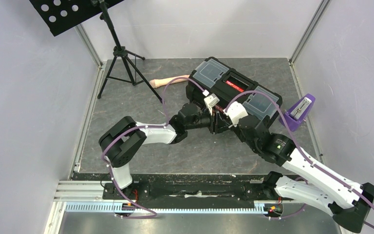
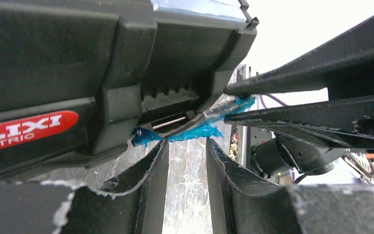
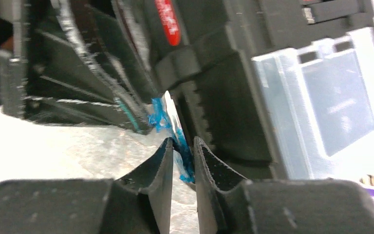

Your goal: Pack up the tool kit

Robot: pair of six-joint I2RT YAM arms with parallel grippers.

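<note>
The black toolbox (image 1: 233, 90) lies closed in the middle of the table, with clear lids (image 1: 209, 73) and a red-labelled handle (image 1: 233, 85) on top. Both grippers meet at its near side. My left gripper (image 2: 187, 141) is open, its fingertips just under the torn blue latch (image 2: 195, 131) at the box's lower edge (image 2: 53, 58). My right gripper (image 3: 182, 141) stands narrowly open with the blue latch (image 3: 181, 158) between its fingers, close against the toolbox wall (image 3: 233, 97). In the top view the left gripper (image 1: 213, 121) and right gripper (image 1: 228, 124) are nearly touching. Pliers and screwdrivers are out of view.
A beige cylindrical handle (image 1: 168, 82) lies left of the toolbox. A purple stapler-like object (image 1: 299, 111) stands at the right wall. A black tripod stand (image 1: 121, 53) occupies the back left corner. Walls close the table on three sides.
</note>
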